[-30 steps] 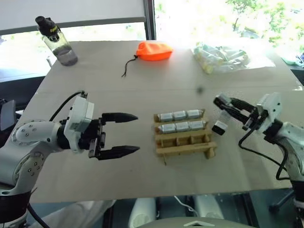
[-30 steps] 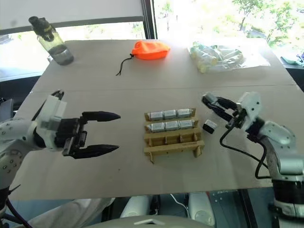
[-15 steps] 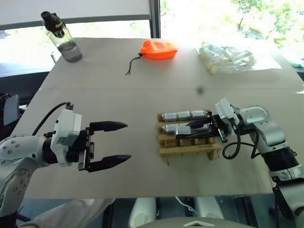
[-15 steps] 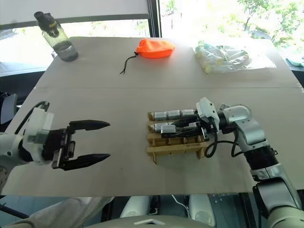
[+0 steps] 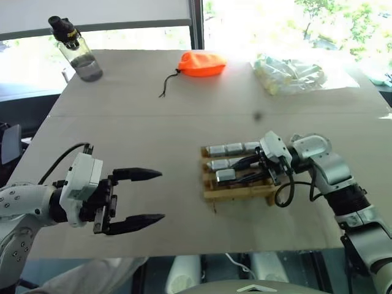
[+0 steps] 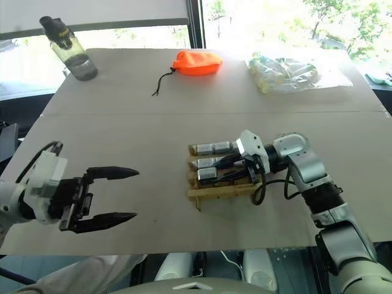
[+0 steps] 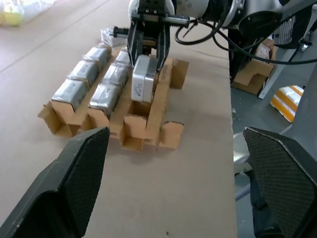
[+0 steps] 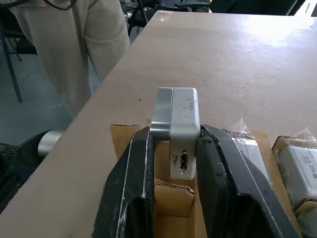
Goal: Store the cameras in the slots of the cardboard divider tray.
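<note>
Silver-grey camera (image 8: pixel 176 134) clamped between right gripper (image 5: pixel 242 173) fingers, over near row of cardboard divider tray (image 5: pixel 237 193), mid-tabletop toward near edge. Six cameras (image 7: pixel 91 79) seated in far rows. Left gripper (image 5: pixel 146 196) spread wide, empty, near left edge.

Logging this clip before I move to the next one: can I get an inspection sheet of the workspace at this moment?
Surface: tan table with a seam across it.
Job's things: cardboard divider tray, two far rows hold cameras; one more camera held over the near row's left end.
Clutter: orange pouch, water bottle, clear bag of pale tubes, all at the far edge.
Grippers: right gripper shut on the camera; left gripper open, holding nothing, well left of the tray.
Cables: black cables at both wrists.
Surroundings: bright windows behind; a person's trouser legs beside the table.
</note>
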### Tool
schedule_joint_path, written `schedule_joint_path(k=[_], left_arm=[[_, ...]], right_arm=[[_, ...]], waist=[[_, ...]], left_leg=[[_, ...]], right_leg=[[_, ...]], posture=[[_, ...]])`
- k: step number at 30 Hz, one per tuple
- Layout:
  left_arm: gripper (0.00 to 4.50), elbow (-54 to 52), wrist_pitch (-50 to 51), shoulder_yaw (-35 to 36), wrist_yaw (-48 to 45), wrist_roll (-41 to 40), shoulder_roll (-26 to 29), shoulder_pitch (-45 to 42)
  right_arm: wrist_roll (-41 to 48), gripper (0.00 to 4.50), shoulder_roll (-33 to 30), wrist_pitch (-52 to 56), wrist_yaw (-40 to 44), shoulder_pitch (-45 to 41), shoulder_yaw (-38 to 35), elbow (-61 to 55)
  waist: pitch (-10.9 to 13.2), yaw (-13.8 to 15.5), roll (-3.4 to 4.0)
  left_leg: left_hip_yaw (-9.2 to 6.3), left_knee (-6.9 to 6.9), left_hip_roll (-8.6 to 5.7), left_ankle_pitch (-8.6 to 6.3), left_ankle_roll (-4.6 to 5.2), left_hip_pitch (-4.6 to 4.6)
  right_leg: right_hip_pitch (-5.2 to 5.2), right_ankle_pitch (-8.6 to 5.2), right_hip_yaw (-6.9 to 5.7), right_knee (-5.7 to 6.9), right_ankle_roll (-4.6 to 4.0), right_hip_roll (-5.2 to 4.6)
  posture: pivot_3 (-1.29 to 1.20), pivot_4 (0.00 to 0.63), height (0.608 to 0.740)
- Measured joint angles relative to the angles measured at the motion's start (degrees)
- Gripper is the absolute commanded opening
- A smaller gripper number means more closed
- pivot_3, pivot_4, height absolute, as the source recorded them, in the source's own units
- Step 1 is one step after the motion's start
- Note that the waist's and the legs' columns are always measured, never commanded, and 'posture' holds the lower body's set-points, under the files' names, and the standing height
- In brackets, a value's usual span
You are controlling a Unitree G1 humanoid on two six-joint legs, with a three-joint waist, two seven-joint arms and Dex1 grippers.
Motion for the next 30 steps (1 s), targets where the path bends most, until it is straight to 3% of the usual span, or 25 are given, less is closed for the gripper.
schedule_joint_path(k=[20,30], left_arm=[[4.5,0.94,-2.58,0.02,-2.34,2.65,0.59,0.83],[4.5,1.1,-2.58,0.01,-2.44,2.67,0.62,-0.22]], right_arm=[[-4.75,0.64,2.23,-7.22,-0.15,-0.01,1.64,6.65],[-5.91,0.64,2.65,-5.95,-0.21,0.07,2.3,6.77]], waist=[[0.01,-0.04,0.02],[0.01,-0.04,0.02]], left_leg=[[-0.02,0.08,0.01,0.0,0.0,0.02],[-0.02,0.1,0.01,0.0,0.0,0.01]], right_leg=[[0.01,0.0,-0.01,0.08,0.0,-0.01],[0.01,0.0,-0.01,0.09,-0.01,-0.02]], posture=[[0.0,0.15,0.74],[0.0,0.15,0.74]])
